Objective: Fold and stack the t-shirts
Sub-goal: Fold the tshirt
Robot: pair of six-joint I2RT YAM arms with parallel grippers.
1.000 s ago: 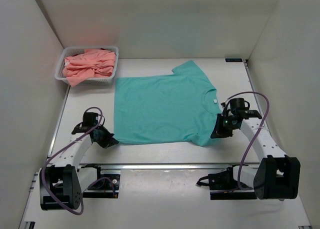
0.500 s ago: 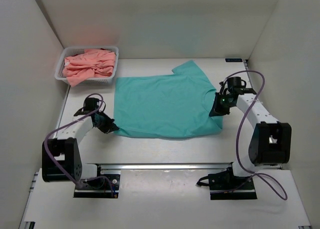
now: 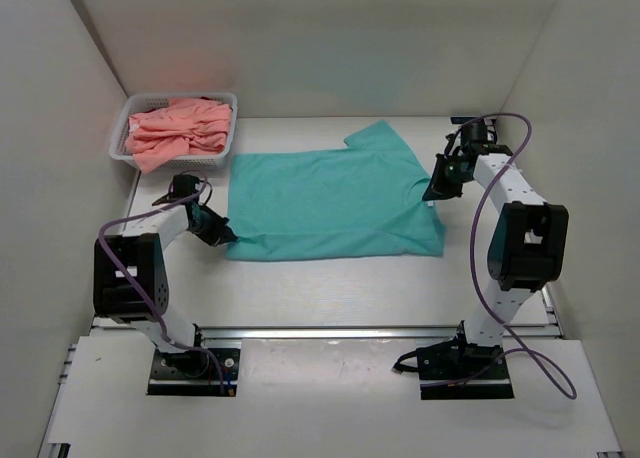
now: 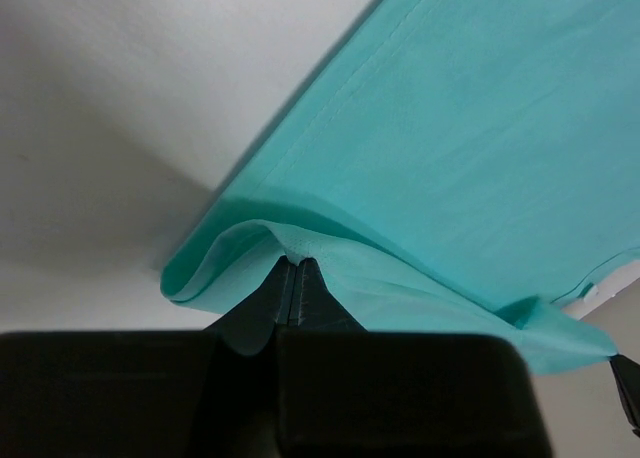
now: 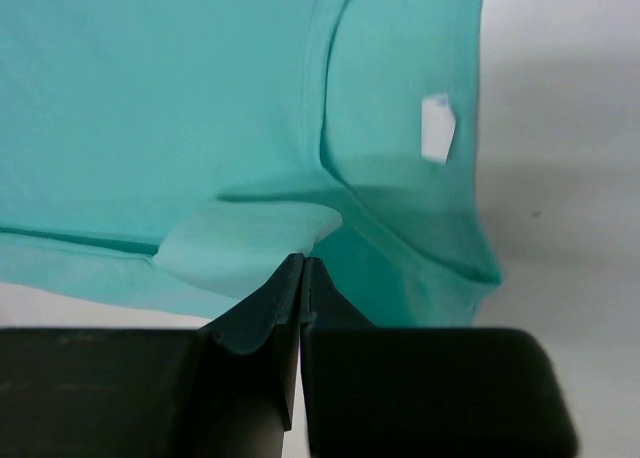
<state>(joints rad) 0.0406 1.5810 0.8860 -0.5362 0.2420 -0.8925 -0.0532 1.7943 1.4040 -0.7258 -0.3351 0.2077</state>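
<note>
Soft teal-green cloth t-shirt flat at centre, near edge doubled over | left gripper jaws closed on smooth hem fold | right gripper jaws closed on fold beside ribbed collar | crumpled salmon-pink t-shirts in white mesh basket, far-left corner

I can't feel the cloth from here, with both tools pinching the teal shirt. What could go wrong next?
1. The left tool pinches only a thin tuck of the teal t-shirt at its hem corner; it may slip out.
2. The right tool is well ahead of the left, so the fold may end up skewed.
3. The white basket lies close beyond the left tool; carrying the hem further risks nudging it.
</note>
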